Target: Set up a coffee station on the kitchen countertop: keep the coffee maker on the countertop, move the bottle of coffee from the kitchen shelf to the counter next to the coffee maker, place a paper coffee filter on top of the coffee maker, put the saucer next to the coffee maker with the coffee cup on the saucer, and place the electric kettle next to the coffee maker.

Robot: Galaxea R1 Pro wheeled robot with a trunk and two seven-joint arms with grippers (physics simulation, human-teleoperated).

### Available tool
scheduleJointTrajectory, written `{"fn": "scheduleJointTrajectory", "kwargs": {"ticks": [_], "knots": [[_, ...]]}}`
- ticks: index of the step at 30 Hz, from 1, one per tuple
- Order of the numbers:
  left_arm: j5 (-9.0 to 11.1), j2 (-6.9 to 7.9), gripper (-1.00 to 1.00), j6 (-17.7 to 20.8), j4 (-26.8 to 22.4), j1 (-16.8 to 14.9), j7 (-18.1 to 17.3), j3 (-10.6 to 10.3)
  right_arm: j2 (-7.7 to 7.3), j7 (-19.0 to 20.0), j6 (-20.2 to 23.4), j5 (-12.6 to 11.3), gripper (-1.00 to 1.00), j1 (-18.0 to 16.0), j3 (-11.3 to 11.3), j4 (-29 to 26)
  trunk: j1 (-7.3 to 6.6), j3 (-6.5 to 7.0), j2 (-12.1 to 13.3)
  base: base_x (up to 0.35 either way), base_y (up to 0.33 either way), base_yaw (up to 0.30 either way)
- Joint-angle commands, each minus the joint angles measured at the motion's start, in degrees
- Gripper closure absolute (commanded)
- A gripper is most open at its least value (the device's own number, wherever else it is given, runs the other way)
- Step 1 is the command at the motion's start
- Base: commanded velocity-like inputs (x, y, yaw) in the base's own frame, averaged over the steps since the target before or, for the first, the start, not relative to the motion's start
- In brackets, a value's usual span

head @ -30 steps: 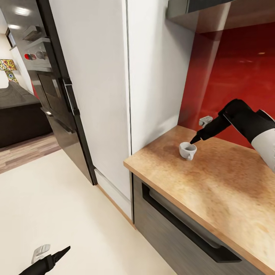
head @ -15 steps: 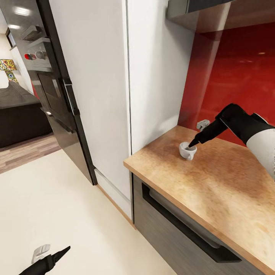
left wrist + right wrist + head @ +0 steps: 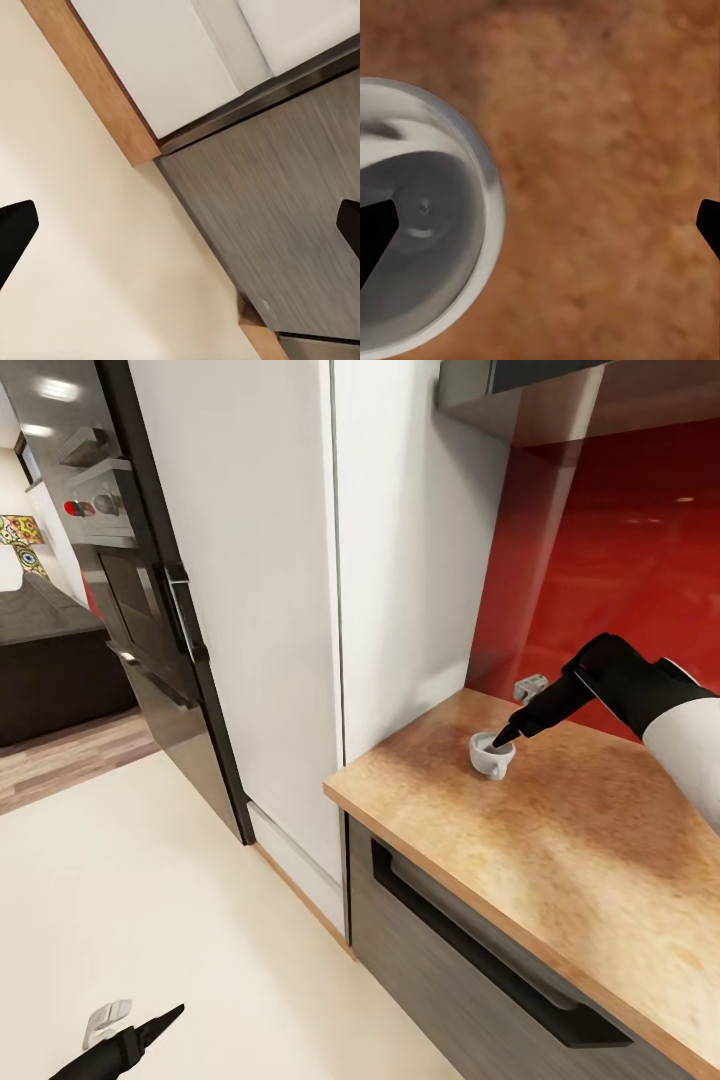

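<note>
Black right tool (image 3: 504, 737) reaches from the right over the small white ceramic coffee cup (image 3: 491, 754), tip at the cup's rim in the head view. Right wrist view: fingers spread wide, one black fingertip (image 3: 375, 238) over the cup's grey interior, the other fingertip (image 3: 709, 225) well out over bare worktop, so the cup wall sits between them; nothing gripped. Cup (image 3: 420, 217) stands upright on the speckled brown wooden worktop (image 3: 560, 840), near its back left corner, handle toward the camera side in the head view. Small grey metal fitting (image 3: 530, 686) is part of the tool, seen against the glossy red backsplash (image 3: 620, 560). Tall white cabinet panel (image 3: 400, 540) rises just left of the cup. Dark grey drawer front with a long black handle (image 3: 480, 950) sits under the worktop edge.

Left tool (image 3: 160, 1022), black, hangs low at the bottom left of the head view over the cream floor (image 3: 150, 880), well apart from the worktop. Left wrist view: two black fingertips (image 3: 15, 232) at opposite edges, wide apart, holding nothing, pointed at floor, a wooden plinth strip (image 3: 97, 82) and grey cabinet side (image 3: 285, 225). Black built-in oven column (image 3: 140, 590) stands left of the white cabinet.
</note>
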Motion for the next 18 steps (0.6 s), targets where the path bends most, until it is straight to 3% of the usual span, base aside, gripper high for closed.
{"fn": "scheduleJointTrajectory", "kwargs": {"ticks": [1, 18], "knots": [[-0.5, 0.00, -1.00, -0.4, 0.1, 0.0, -0.1, 0.5, -0.04, 0.5, 0.1, 0.6, -1.00, 0.0, 0.1, -0.1, 0.00, -0.06, 0.0, 0.000, 0.000, 0.000], [-0.5, -0.01, -1.00, -0.4, 0.1, -0.1, -0.1, 0.5, -0.02, 0.5, -0.8, 0.5, -1.00, 0.0, 0.1, 1.3, 0.00, -0.06, 0.0, 0.000, 0.000, 0.000]]}}
